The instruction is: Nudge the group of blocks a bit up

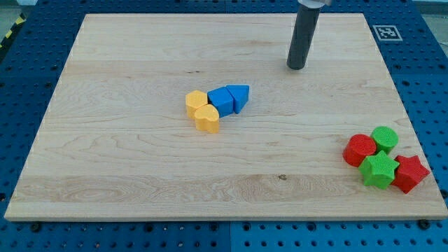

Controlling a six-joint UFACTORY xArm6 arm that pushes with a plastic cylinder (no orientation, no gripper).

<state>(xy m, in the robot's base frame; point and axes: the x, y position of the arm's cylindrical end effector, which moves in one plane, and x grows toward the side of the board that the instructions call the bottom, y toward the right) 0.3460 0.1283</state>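
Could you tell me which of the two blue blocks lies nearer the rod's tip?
The blue triangle: it sits at the centre cluster's right end, closest to my tip, while the blue cube lies further left beside the yellow blocks.

My tip (pixel 297 67) rests on the wooden board (pixel 126 189), up-right of 2 yellow and 2 blue blocks (pixel 216 106).

Yellow, blue, red, green blocks (pixel 217 107)
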